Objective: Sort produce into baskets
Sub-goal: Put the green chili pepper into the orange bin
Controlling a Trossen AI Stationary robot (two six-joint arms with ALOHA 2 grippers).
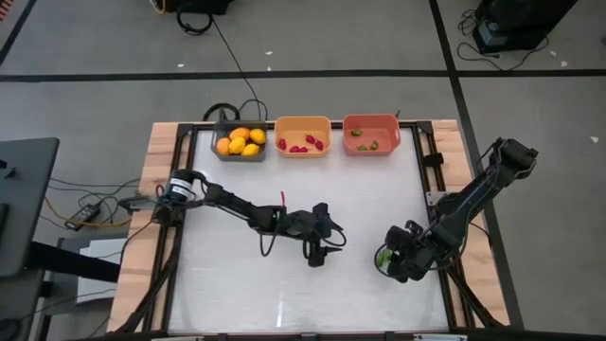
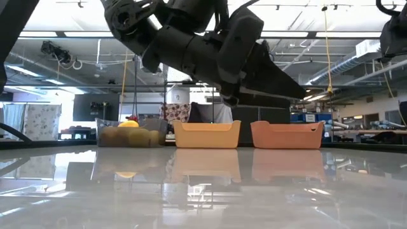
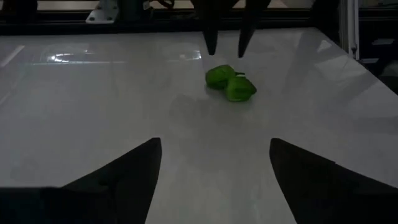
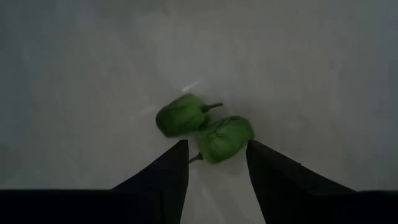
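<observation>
Two small green peppers (image 4: 204, 127) touching, look light and slick; right gripper (image 4: 214, 163) straddles the nearer one, fingers apart, so pinch its body. Left gripper (image 3: 214, 177) gapes empty.

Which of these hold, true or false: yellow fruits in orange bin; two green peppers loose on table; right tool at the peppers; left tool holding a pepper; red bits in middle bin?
1. Yellow fruits lie in the orange bin. False: they lie in the dark grey bin.
2. Two green peppers lie on the table. True.
3. The right tool is at the peppers, fingers open. True.
4. The left tool holds a pepper. False: open, empty.
5. Red bits lie in the orange bin, the middle one. True.
</observation>
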